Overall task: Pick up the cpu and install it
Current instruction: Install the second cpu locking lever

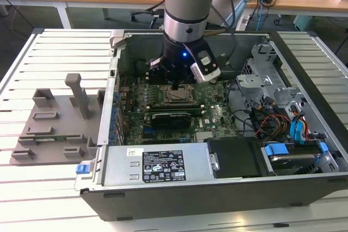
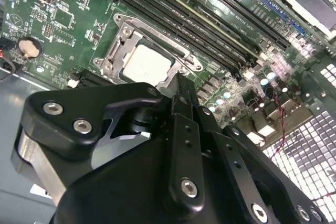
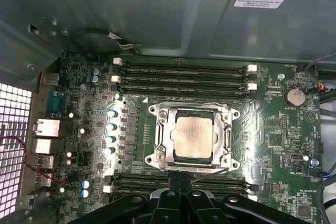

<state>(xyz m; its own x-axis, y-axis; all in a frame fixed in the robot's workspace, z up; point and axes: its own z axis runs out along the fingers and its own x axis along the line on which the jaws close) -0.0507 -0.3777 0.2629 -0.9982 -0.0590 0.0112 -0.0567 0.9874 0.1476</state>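
1. Slatted white table (image 1: 49, 52) carries an open computer case (image 1: 304, 188) and a grey plastic tray (image 1: 54, 126); wooden desks stand behind.
2. Gripper (image 1: 175, 84) hangs inside the case, over the green motherboard (image 3: 273, 124).
3. The cpu (image 3: 195, 134) sits in its socket frame (image 3: 157, 135) just below the fingertips, apart from them.
4. The fingers (image 3: 181, 184) appear pressed together, holding nothing.
5. Memory slots (image 3: 184, 72) flank the socket; case walls stand well apart.
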